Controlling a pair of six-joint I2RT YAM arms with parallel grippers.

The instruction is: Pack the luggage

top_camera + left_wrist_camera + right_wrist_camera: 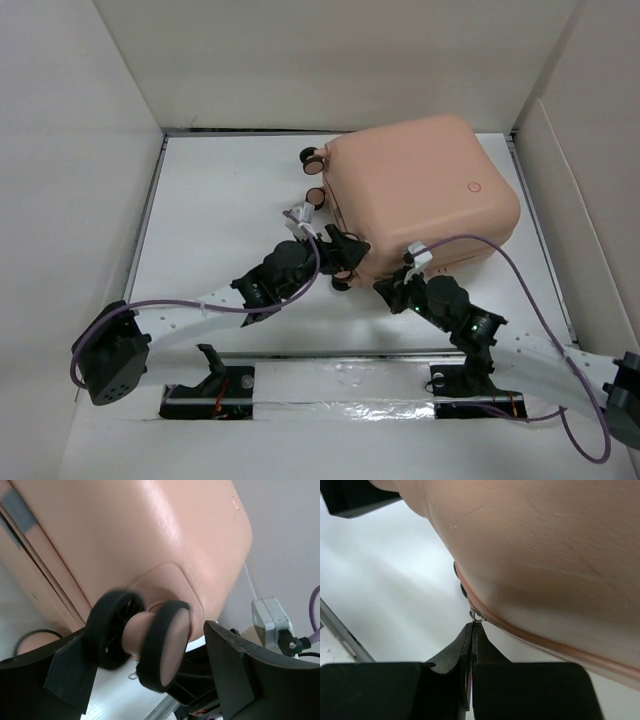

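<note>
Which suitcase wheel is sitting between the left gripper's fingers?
The near-corner caster, inside the open left gripper. Two of the three other visible casters sit farther back on the luggage, with nothing around them.

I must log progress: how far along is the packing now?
Done: the luggage lies closed. In hand: the right gripper pinches the zipper pull; the left gripper, open, straddles a caster wheel. Left: finishing the zip; how much remains is hidden.

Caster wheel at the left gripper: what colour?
Black tyre, peach-pink hub on caster wheel; best in left wrist view.
</note>
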